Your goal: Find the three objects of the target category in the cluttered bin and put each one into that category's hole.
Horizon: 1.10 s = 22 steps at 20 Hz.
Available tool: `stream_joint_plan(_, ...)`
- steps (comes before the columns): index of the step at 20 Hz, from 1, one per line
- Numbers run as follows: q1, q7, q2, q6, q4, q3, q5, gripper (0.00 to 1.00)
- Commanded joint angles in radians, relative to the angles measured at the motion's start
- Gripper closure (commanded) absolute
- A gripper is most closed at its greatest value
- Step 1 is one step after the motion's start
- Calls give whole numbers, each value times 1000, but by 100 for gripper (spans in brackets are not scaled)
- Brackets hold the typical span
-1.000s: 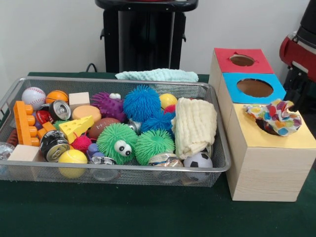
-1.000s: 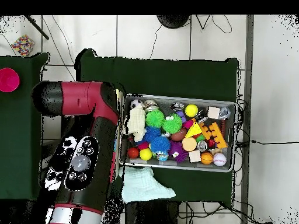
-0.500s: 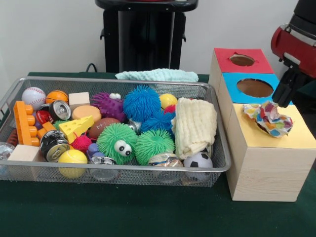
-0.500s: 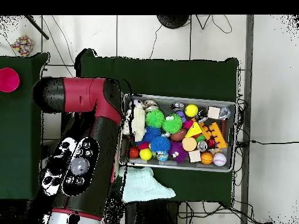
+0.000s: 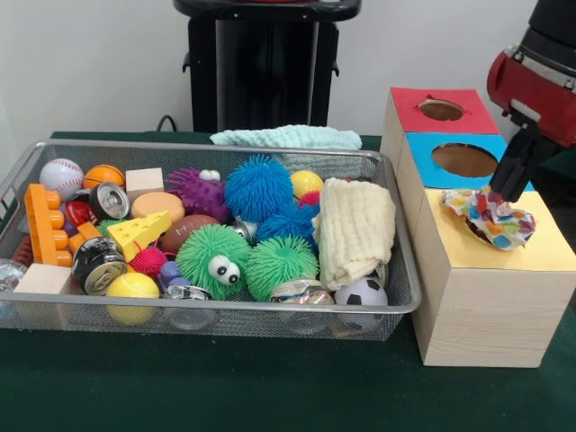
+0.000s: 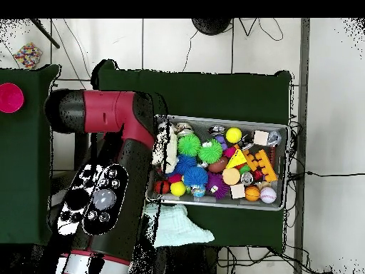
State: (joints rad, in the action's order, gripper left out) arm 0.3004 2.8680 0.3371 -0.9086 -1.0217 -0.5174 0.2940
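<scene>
The polka-dot cloth (image 5: 494, 217) lies bunched on the yellow top (image 5: 540, 252) of the wooden box, covering most of the hole; only a dark sliver of the hole (image 5: 474, 233) shows. My gripper (image 5: 507, 189) hangs from the red arm at the right edge, its tip just above the cloth's far side. A cream folded cloth (image 5: 356, 229) lies in the right end of the wire bin (image 5: 216, 311). In the overhead view the arm (image 6: 107, 185) hides the box, and the bin (image 6: 221, 122) and cream cloth (image 6: 170, 146) show.
A mint cloth (image 5: 286, 137) lies on the table behind the bin; it also shows in the overhead view (image 6: 178, 227). The bin holds puffer balls, cans, balls and blocks. Blue-topped (image 5: 463, 160) and red-topped (image 5: 441, 110) holes lie behind the yellow one.
The arm has come in from the right to the polka-dot cloth. The cloth now sits lower and flatter over the hole than a second ago.
</scene>
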Motion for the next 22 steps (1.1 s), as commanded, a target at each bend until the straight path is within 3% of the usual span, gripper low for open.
stream_joint_plan(1,-56,147,-42,-26,-67,129,63,100)
stream_joint_plan(8,-69,84,-53,-110,-44,140,64,100)
stream_joint_plan(12,-106,-38,-60,-306,-7,185,40,100)
stream_joint_plan(16,-122,-76,-61,-337,-6,211,27,100)
stream_joint_plan(19,-142,-96,-102,-386,44,219,1,100)
stream_joint_plan(22,-174,-97,-127,-422,55,265,25,100)
